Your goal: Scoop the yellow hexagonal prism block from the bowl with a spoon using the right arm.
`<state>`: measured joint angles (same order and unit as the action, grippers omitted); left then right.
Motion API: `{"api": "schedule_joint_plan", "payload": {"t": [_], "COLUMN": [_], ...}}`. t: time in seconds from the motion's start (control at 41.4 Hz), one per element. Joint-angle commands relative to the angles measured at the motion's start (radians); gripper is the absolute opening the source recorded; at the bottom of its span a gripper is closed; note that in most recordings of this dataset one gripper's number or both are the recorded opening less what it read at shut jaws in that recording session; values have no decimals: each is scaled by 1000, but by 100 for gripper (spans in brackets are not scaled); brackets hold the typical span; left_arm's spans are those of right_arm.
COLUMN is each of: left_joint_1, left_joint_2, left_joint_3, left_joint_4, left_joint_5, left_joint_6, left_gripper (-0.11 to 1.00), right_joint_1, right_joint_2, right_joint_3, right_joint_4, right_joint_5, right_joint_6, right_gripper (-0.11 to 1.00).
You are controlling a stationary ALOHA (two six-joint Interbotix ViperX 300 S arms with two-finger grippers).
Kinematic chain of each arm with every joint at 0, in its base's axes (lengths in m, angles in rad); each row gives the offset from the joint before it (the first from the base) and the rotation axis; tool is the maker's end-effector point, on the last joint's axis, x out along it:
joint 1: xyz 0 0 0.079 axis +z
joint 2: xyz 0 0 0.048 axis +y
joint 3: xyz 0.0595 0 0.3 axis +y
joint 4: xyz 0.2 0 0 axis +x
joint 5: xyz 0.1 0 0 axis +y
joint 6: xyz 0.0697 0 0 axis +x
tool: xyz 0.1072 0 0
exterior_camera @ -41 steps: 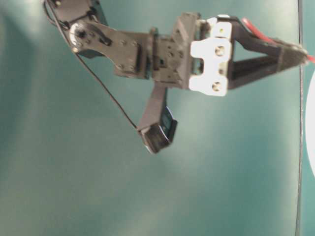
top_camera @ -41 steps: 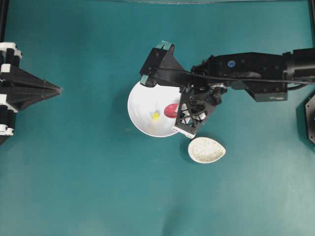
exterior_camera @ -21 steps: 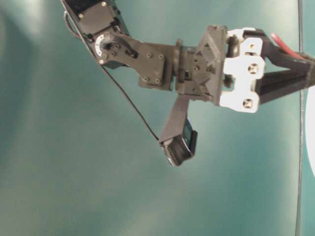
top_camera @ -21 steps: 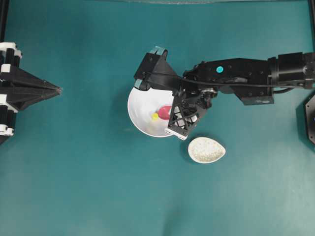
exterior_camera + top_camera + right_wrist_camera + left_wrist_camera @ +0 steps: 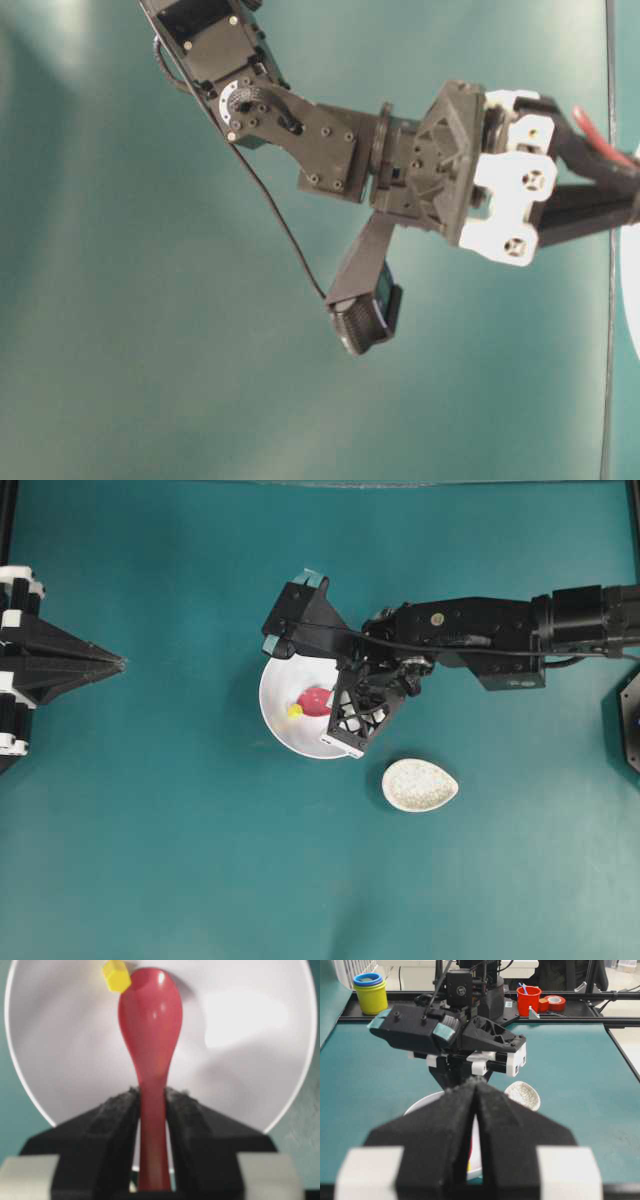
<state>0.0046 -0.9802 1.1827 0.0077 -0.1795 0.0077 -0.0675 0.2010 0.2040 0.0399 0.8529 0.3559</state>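
The yellow hexagonal prism block (image 5: pixel 116 975) is lying inside the bowl (image 5: pixel 275 695), touching the left front edge of the spoon's scoop rather than sitting in it. The spoon (image 5: pixel 150 1025) is reaching down into the white bowl, its pink-red scoop resting over the bowl's middle with the block at its tip. The right gripper (image 5: pixel 151 1105) is clamping the spoon's handle between both black pads, one on each side. Nothing else is sitting in the bowl.

The speckled spoon rest (image 5: pixel 420 785) is lying just beside the bowl, apart from its rim, on the teal table (image 5: pixel 200 860). The right arm (image 5: pixel 480 640) is stretching in from the right edge of the overhead view and covering the bowl's right rim. The left gripper (image 5: pixel 476 1110) is waiting at the far left, well apart from the bowl, its fingers pressed together on nothing. Wide bare table is lying between it and the bowl.

Beyond the table's far edge, a stack of cups (image 5: pixel 370 994), a red cup (image 5: pixel 528 1000) and a roll of red tape (image 5: pixel 554 1002) are standing. No writing is readable anywhere.
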Motion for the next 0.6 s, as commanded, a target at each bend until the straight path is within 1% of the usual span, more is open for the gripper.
{"api": "schedule_joint_plan", "payload": {"t": [0.0, 0.121, 0.218, 0.58], "left_joint_1": [2, 2, 2, 2], "left_joint_2": [5, 5, 5, 5], "left_joint_3": [-25, -25, -25, -25], "left_joint_4": [3, 3, 2, 2], "left_joint_5": [-6, -6, -6, -6], "left_joint_6": [2, 2, 2, 2], "left_gripper": [0, -1, -1, -1], "right_joint_1": [-3, -5, -5, -5], "right_joint_2": [-20, -20, -23, -86], "right_joint_3": [-15, -17, -20, -25], "right_joint_4": [-15, -60, -80, -87], "right_joint_5": [-21, -23, -25, -25], "right_joint_6": [-2, 5, 6, 6], "right_gripper": [24, 24, 24, 24]}}
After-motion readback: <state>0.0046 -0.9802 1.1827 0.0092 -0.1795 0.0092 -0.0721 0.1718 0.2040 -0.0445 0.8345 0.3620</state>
